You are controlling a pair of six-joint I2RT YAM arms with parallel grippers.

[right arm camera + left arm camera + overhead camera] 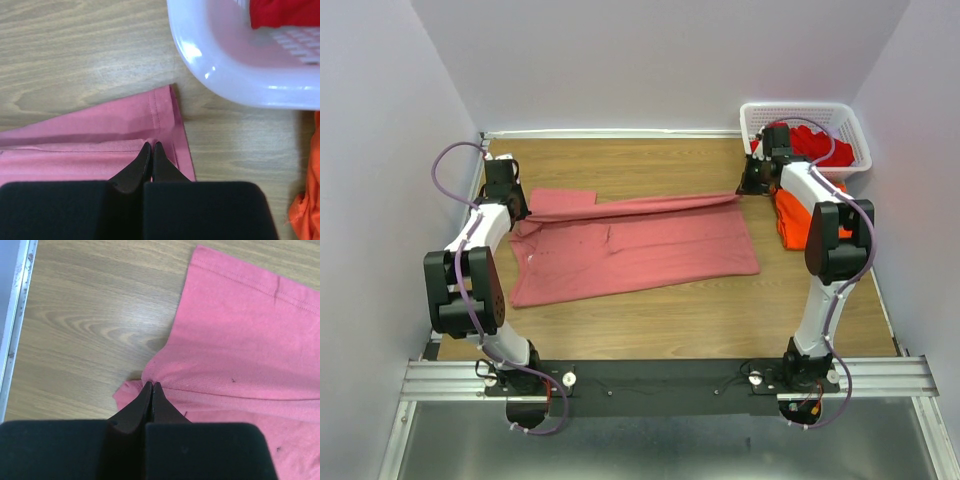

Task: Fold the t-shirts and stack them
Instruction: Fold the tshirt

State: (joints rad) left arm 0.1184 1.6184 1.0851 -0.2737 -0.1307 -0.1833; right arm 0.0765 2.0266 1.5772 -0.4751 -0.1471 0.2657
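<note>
– So, where is the big shirt?
– The salmon-pink t-shirt (640, 255) lies spread across the middle of the wooden table (670, 320). Its far edge is raised into a taut ridge that runs left to right between the two arms. The rest lies flat, with a few soft creases.
– What are the grippers doing?
– The left gripper (151, 388) is pressed together on a puckered bit of pink cloth at the shirt's far left corner, and creases fan out from its tips. The right gripper (151, 146) is also pressed together, pinching the hemmed far right corner of the same shirt, close to the rounded corner of the white basket (850, 125).
– And the other shirts?
– An orange t-shirt (790, 225) lies bunched on the table at the right, on the near side of the basket and partly hidden by the right arm. The deep red t-shirts (812, 143) are heaped inside the basket, which sits in the far right corner.
</note>
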